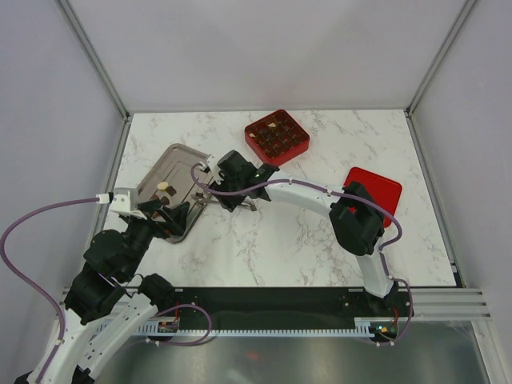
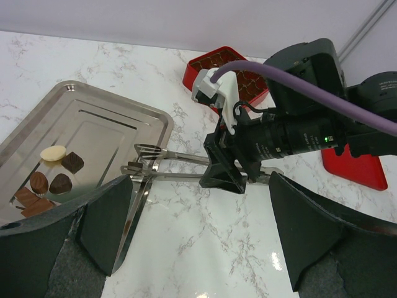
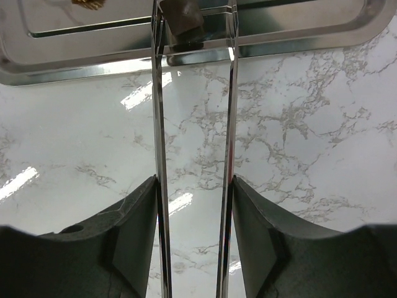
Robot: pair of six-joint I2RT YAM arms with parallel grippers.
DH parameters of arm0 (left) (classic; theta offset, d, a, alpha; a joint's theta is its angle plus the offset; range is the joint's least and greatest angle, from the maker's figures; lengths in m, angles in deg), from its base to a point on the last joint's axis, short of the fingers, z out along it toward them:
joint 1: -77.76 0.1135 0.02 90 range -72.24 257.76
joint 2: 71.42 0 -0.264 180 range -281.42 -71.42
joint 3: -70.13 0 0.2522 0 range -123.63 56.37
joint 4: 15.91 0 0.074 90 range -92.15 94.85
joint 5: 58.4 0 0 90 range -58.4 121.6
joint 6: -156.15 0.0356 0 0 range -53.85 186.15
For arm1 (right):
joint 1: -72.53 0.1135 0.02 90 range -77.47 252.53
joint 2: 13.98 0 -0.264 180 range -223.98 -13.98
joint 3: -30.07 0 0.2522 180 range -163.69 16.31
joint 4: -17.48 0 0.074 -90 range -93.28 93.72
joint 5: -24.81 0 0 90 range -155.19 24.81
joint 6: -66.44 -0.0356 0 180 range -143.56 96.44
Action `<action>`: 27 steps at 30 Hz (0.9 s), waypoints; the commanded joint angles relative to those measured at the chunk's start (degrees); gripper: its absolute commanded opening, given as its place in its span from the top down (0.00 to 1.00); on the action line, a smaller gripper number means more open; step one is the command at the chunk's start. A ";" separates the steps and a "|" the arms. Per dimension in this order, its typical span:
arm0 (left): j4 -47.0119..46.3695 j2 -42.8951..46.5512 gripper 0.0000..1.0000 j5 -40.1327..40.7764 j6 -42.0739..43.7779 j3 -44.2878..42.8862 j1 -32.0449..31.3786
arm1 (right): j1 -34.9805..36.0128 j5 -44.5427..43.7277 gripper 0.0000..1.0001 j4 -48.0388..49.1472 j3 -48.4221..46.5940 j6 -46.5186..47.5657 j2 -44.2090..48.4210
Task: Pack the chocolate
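Note:
Several chocolate pieces lie at the near end of the steel tray: a cream one, dark ones and brown flat ones. My right gripper is shut on metal tongs, one finger pressed against each arm. The tong tips reach the tray's right rim, spread apart. In the right wrist view a brown shape sits between the tips; I cannot tell if it is a chocolate or a reflection. My left gripper hangs open over bare marble just right of the tray, holding nothing.
A red gridded box with chocolates in its cells stands at the back centre. Its red lid lies at the right, partly under the right arm. Grey walls close in the marble table.

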 commanded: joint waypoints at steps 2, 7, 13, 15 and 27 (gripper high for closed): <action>-2.45 0.00 0.00 0.53 1.72 -0.02 0.09 | 0.40 -0.45 0.43 0.51 -2.23 1.43 -1.58; -2.45 0.00 0.00 0.62 1.81 -0.11 0.09 | 0.40 -1.85 0.57 0.51 -2.50 0.90 -1.06; -2.45 -0.35 0.00 0.62 1.90 -0.11 0.09 | -0.82 -3.18 0.64 0.60 -2.94 -0.15 2.89; -2.45 -0.26 0.00 0.53 1.98 -0.02 0.09 | -2.48 -4.31 0.65 0.42 -3.02 -1.38 4.04; -2.45 0.00 0.00 0.44 1.98 -0.11 0.09 | -19.45 -8.80 0.66 -0.36 -0.65 -6.40 9.15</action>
